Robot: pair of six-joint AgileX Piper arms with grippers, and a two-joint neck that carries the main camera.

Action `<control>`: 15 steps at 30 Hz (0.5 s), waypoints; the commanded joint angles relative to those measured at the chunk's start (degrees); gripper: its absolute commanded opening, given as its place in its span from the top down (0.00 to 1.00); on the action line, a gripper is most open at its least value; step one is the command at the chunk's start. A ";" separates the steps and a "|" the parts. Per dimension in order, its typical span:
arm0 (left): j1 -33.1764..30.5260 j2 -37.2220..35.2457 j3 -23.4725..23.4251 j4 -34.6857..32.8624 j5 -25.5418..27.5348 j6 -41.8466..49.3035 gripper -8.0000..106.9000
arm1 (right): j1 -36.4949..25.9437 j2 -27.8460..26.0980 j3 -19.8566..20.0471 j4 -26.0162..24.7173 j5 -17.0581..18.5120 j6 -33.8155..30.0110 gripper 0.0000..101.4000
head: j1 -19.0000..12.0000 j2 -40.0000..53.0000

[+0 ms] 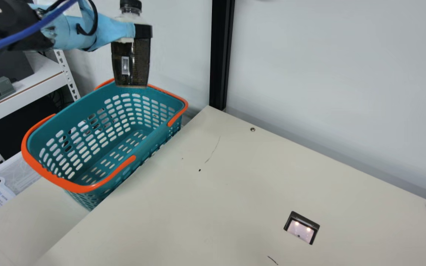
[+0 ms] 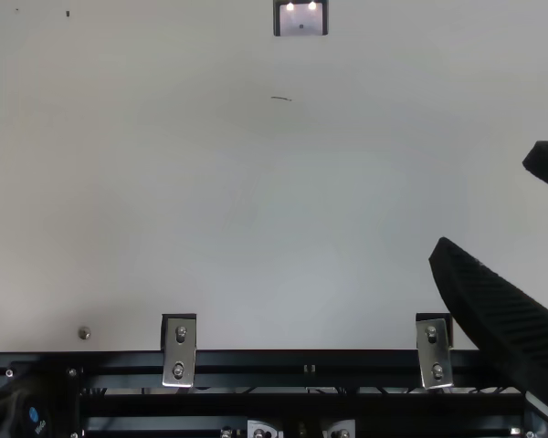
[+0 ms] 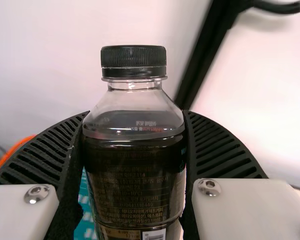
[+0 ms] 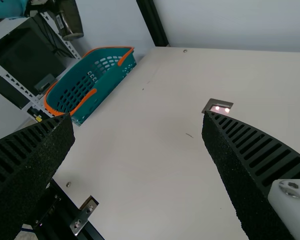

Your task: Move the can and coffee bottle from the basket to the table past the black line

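Bottle [image 1: 131, 70] is upright, held in my left gripper [image 3: 136, 114], higher than the basket [image 1: 157, 133]. Table [image 1: 216, 192] lies toward my right.

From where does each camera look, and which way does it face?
Main view: on the neck, looking down at table and basket; left arm shows.
Top view: fixed above, looking steeply down at table; right gripper shows.
Left wrist view: on that wrist, facing the bottle; left gripper shows.
Right wrist view: on that wrist, facing across table; right gripper shows.
Main and right wrist views share basket and bottle.
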 commanded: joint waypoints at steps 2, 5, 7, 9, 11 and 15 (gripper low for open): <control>-1.79 -3.57 0.55 0.20 1.68 -6.67 0.84 | 0.00 0.00 0.00 0.00 0.00 0.00 0.00 | -1.73 0.97; -3.66 -6.22 1.01 0.58 3.57 -11.66 0.84 | 0.00 0.00 0.00 0.00 0.00 0.00 0.00 | -1.73 0.97; -4.92 -7.88 1.23 0.93 4.78 -14.92 0.84 | 0.00 0.00 0.00 0.00 0.00 0.00 0.00 | -1.73 0.97; -6.22 -9.36 1.36 1.29 5.85 -18.05 0.84 | 0.00 0.00 0.00 0.00 0.00 0.00 0.00 | -1.73 0.97; -7.49 -10.71 1.47 1.79 6.77 -21.07 0.84 | 0.00 0.00 0.00 0.00 0.00 0.00 0.00 | -1.73 0.97; -9.76 -12.87 1.55 2.95 8.38 -26.86 0.84 | 0.00 0.00 0.00 0.00 0.00 0.00 0.00 | -1.73 0.97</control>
